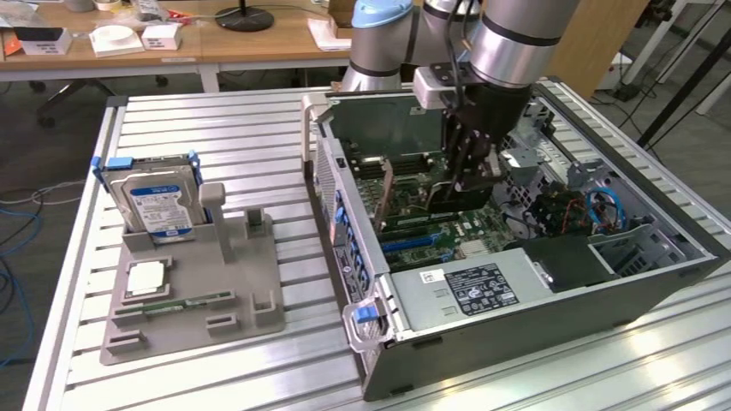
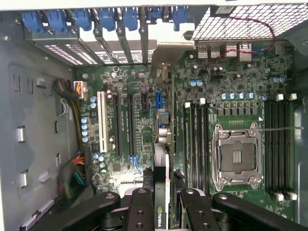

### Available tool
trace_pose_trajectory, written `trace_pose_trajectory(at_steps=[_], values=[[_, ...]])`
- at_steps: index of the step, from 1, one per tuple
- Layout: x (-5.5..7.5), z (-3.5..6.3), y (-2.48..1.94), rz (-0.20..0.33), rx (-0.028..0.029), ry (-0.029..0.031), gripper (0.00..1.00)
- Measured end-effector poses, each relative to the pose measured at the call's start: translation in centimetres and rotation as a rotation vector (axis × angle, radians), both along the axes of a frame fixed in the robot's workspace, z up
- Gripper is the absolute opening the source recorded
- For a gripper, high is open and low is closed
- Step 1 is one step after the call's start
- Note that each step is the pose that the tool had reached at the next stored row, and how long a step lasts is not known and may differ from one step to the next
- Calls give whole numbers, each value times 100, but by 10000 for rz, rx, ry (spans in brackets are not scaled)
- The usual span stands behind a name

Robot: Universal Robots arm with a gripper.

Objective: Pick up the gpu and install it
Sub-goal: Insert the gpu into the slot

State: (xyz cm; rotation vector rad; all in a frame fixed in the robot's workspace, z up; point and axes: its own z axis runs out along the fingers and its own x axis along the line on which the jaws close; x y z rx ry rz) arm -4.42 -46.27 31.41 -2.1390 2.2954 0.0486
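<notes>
Gripper (image 1: 471,175) and gpu (image 1: 451,201) are both down inside the open computer case (image 1: 514,342), which lies on the slatted table (image 1: 228,137) at the exterior view's right. In the wrist view you can see the two black fingers (image 2: 142,207) closed to a narrow gap on the gpu (image 2: 160,185), pinching its flat faces. The card therefore shows edge-on, running away from the gripper (image 2: 166,204) toward the blue latches (image 2: 103,19) at the case's rear wall. It stands over the motherboard (image 2: 231,96), between the long expansion slots (image 2: 118,122) and the memory slots (image 2: 197,144) beside the CPU socket (image 2: 237,156). You cannot tell whether its lower edge sits in a slot: the card's own body hides that edge, and in the exterior view the arm covers most of it. The held end is cut off at the wrist view's frame edge. Well apart, at the exterior view's left, the hard drive (image 1: 160,201) stands upright in the grey fixture (image 1: 257,300), and a RAM stick (image 1: 188,301) lies flat toward the fixture's near side.
</notes>
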Motion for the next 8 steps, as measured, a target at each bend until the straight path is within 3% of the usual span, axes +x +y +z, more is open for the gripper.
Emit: trace_pose_trajectory(at_steps=[4, 8], values=[[-59, -48, 0, 0, 3, -48, 26], [-82, -102, 0, 0, 3, -59, 26]])
